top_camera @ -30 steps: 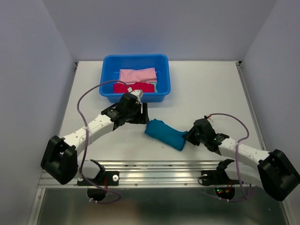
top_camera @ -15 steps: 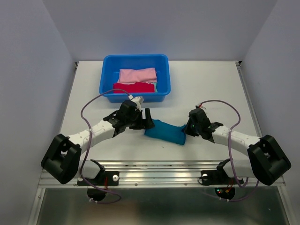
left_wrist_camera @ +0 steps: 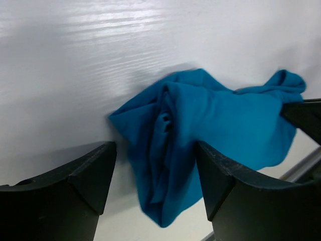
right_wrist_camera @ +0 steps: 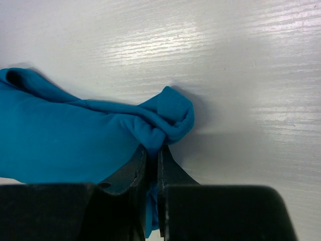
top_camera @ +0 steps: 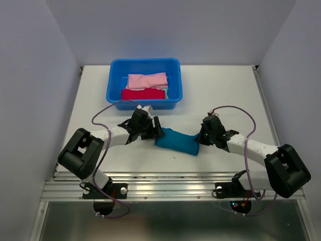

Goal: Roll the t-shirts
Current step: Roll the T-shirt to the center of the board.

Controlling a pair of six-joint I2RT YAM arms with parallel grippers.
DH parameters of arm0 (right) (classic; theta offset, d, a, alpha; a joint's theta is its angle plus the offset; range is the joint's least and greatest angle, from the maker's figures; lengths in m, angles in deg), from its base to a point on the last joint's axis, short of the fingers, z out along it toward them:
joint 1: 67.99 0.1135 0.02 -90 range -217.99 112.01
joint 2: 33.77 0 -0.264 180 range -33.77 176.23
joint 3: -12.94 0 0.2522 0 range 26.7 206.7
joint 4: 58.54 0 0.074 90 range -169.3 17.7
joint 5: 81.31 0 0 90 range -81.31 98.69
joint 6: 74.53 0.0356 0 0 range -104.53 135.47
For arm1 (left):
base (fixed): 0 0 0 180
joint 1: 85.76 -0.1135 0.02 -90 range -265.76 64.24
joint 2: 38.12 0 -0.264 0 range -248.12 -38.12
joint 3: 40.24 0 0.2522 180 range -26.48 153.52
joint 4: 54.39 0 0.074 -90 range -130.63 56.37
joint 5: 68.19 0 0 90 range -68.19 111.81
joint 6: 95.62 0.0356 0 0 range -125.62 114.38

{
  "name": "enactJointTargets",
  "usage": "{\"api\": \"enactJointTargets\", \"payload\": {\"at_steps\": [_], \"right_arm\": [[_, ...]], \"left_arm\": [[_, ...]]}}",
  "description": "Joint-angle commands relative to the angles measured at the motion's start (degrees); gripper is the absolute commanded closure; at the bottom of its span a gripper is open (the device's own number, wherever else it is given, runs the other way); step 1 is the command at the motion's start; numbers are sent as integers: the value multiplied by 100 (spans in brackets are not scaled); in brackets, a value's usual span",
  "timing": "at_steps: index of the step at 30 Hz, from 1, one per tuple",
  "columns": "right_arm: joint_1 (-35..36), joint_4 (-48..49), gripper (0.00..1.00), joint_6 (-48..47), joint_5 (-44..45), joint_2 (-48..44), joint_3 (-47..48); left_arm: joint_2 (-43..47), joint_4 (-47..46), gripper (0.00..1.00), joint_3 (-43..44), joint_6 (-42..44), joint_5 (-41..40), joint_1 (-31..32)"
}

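Observation:
The teal-blue t-shirt [top_camera: 176, 140] lies rolled into a short bundle on the white table, between the two arms. My left gripper [top_camera: 156, 131] is at its left end. In the left wrist view that gripper [left_wrist_camera: 155, 155] stands open with the roll's end [left_wrist_camera: 170, 150] between the spread fingers [left_wrist_camera: 80, 186]. My right gripper [top_camera: 199, 138] is at the roll's right end. The right wrist view shows that gripper [right_wrist_camera: 152, 150] shut on a pinch of teal cloth [right_wrist_camera: 60, 140]. A pink t-shirt [top_camera: 147, 80] and a red one [top_camera: 143, 94] lie folded in the tub.
The bright-blue plastic tub [top_camera: 144, 62] stands at the back of the table, just behind my left gripper. Purple cables loop over both arms. A metal rail [top_camera: 165, 183] runs along the near edge.
My right gripper shifted a little at the roll's right end and tightened on the cloth. My left gripper came down from the tub's front to straddle the left end, and the left arm's elbow rose.

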Motion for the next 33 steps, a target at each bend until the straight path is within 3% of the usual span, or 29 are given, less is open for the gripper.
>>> {"api": "enactJointTargets", "payload": {"at_steps": [1, 6, 8, 10, 12, 13, 14, 15, 16, 19, 22, 27, 33], "right_arm": [[-29, -206, 99, -256, -68, 128, 244], [-29, -180, 99, -300, -121, 242, 323], [-29, -162, 99, -300, -200, 286, 349], [-29, -171, 99, -300, -200, 321, 385], [-29, -197, 99, -283, -183, 304, 402], [-29, -301, 93, -257, -148, 252, 455], [-29, -381, 84, -248, -130, 216, 490], [-29, -434, 70, -230, -104, 164, 516], [-29, -600, 43, -213, 1, 50, 560], [-29, -925, 23, -169, 186, -118, 631], [-29, -1172, 14, -186, 90, -390, 657], [-29, -1051, 16, -90, -445, -496, 290], [-29, 758, 27, 586, -1526, -295, -625]], "left_arm": [[-375, -398, 27, 92, -77, 52, 8], [-526, -652, 38, -40, -138, 254, -1], [-596, -749, 47, -58, -147, 360, 8], [-640, -723, 67, -5, -95, 395, 8], [-614, -706, 80, 12, -94, 404, 8], [-588, -662, 93, 13, -77, 386, 8], [-570, -618, 100, 21, -59, 369, 8], [-526, -513, 100, 30, -51, 343, 8], [-482, -460, 100, 48, -33, 290, -1], [-324, -355, 100, 48, -15, 228, 8], [-271, -126, 100, 109, 2, 35, 8], [-218, -99, 100, 153, 55, 43, 8], [-139, -64, 100, 171, 64, 26, 17]]}}
